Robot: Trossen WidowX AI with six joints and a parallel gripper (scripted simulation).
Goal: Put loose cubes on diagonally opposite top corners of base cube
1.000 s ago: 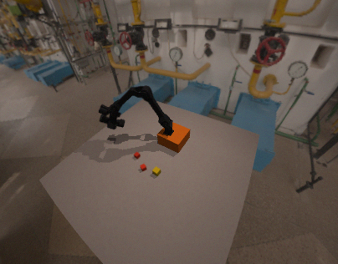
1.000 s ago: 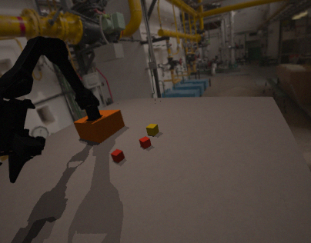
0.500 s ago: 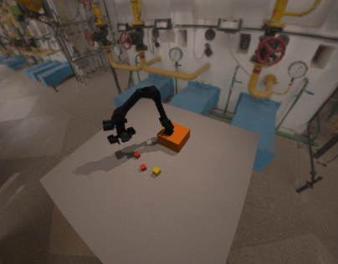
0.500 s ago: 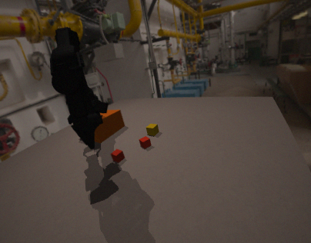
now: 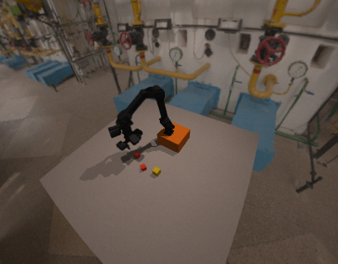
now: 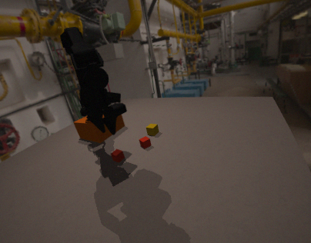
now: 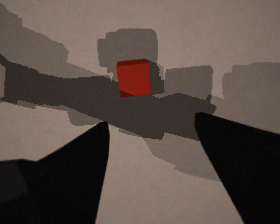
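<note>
Three small cubes lie on the grey table. One red cube is nearest the arm, in its shadow. A second red cube and a yellow cube lie a little apart from it. None is stacked. My gripper is open and empty. It hangs above the table, short of the first red cube, with the fingers pointing toward it. In the wrist view the cube sits ahead, slightly left of the middle between the fingertips.
The orange block that carries the arm stands behind the cubes. Blue cabinets, yellow pipes and valves line the wall beyond the table's far edge.
</note>
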